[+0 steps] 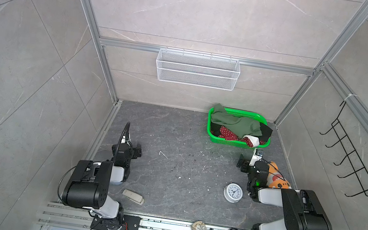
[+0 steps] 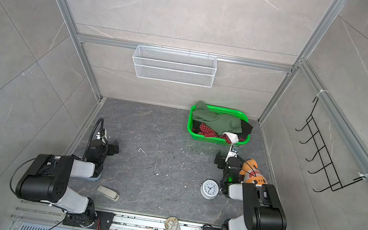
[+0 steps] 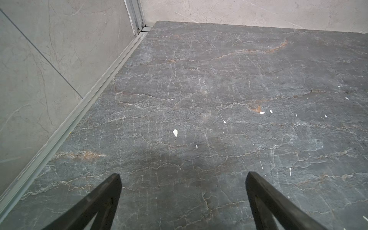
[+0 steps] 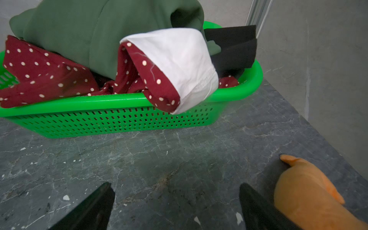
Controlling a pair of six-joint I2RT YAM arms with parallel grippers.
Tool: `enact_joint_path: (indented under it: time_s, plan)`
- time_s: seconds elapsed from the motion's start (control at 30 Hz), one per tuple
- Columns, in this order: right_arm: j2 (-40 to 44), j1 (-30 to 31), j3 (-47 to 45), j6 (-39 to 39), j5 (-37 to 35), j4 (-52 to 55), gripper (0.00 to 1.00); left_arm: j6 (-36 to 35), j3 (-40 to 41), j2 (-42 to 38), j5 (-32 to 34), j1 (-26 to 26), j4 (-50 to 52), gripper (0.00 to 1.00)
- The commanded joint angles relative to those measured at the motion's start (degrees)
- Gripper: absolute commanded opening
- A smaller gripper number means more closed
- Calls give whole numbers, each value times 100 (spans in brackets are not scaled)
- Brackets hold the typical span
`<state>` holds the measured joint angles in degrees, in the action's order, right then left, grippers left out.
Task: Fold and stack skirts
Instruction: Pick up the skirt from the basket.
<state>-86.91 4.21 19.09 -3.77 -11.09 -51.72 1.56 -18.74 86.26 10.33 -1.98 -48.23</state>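
Dark stone table (image 1: 173, 143), mostly bare ahead of the left gripper (image 3: 183, 175), which is empty with jaws spread wide and nothing between them. Green basket (image 4: 119, 121) sits straight ahead of the right gripper (image 4: 176, 187), near but not touching, and all three skirts are piled in it unfolded. Green skirt (image 4: 79, 29) is on top and farthest from the gripper. Red dotted skirt (image 4: 39, 79) lies under it, spilling toward the gripper, its white lining (image 4: 175, 63) flopped over the near rim. Black skirt (image 4: 235, 49) is at the far corner, hanging over the rim. Orange plush toy (image 4: 302, 189) is right beside the gripper's outer finger, contact unclear. Right gripper is also released, jaws wide, holding nothing. Nothing is folded yet, so the step looks like fetching a first skirt. Best bet is the green one, since it's on top: reach forward over the near rim, pinch a single layer high on the bunch, and lift straight up so the red one doesn't drag along and the basket doesn't tip. Keep clear of the toy. Lay it on the bare table toward the left gripper.
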Motion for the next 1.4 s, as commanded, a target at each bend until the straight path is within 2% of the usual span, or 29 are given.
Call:
enact_joint_path:
  time_s: [0.0,0.8,0.9,1.03,1.13,1.23,1.37]
  plan:
    - [25,-16,60,63,46,-66,100,87,-138,-33,15,-9,-141,100]
    - [30,-11,51,61,46,-75,100,81,-134,-30,18,-6,-155,100]
    - [68,-8,51,91,55,-76,100,-99,-78,-134,-369,2,-175,100]
    - [443,-3,68,52,-23,289,99,-226,37,-437,-351,130,-123,100]
    - [775,10,172,39,-67,825,99,-316,-22,-733,-168,273,243,100]
    - [1028,82,459,51,-85,1674,98,-317,-324,-984,-39,411,1052,100]
    - [1304,270,675,61,-267,2231,98,-299,-694,-1234,349,754,1937,100]
